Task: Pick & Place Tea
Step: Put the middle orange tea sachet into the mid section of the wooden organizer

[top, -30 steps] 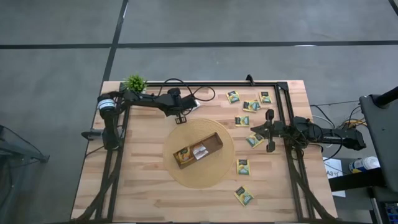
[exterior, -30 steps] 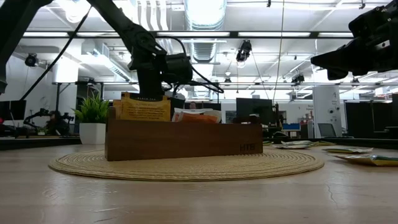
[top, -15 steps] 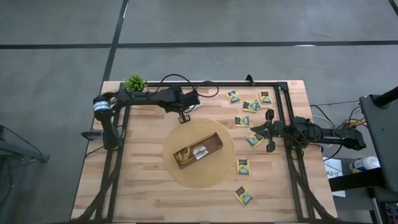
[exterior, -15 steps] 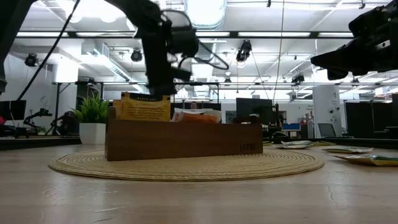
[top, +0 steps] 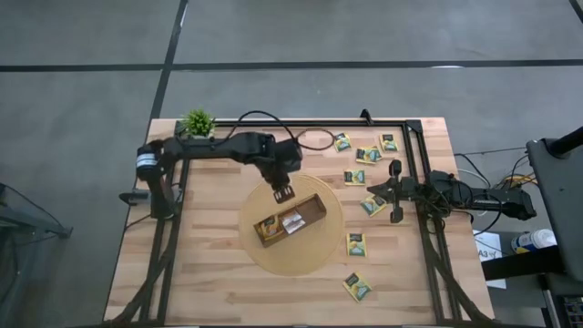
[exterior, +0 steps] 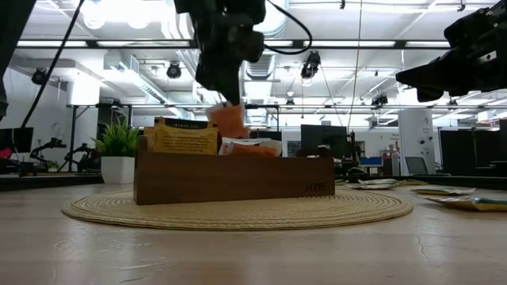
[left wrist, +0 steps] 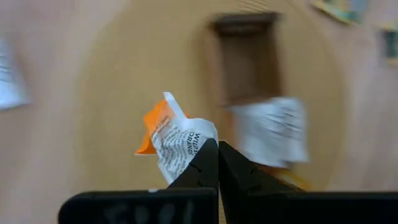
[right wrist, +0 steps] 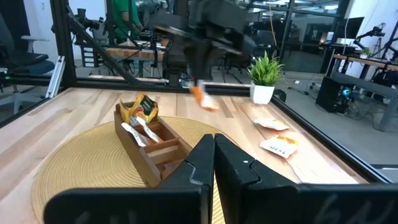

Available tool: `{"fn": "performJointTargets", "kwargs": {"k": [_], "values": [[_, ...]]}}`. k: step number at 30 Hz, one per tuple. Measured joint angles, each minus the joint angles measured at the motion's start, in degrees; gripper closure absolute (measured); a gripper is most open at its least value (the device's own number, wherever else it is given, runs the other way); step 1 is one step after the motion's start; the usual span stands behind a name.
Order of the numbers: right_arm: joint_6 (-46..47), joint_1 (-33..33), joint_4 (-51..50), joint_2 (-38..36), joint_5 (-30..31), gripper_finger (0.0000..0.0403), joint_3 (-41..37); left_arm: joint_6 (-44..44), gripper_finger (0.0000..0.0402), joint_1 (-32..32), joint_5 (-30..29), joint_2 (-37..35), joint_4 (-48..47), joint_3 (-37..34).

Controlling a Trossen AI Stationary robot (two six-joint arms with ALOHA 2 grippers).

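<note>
Wood table, round woven mat; ceiling lights behind.

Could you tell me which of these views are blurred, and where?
Left wrist view: tray and mat smeared, but the sachet in the left gripper is sharp. Right wrist view: the left arm and sachet blurred, the tray crisp. Low view: the arm soft, the tray sharp. High view: no blur.

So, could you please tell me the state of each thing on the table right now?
Left gripper: shut on a white-and-orange paper tea sachet, above the mat's far edge.
Right gripper: shut, empty, waiting at the table's right.
Long brown wooden tray: on the round woven mat, several sachets inside.
Loose yellow-and-green sachets: flat on the table.
</note>
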Motion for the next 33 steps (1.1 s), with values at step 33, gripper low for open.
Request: {"fn": "performJointTargets", "kwargs": {"k": [33], "values": [[0.00, 0.00, 0.02, 0.02, 0.01, 0.0394, 0.01, -10.56, 0.0401, -8.48, 5.82, 2.82, 12.98, -8.80]]}}
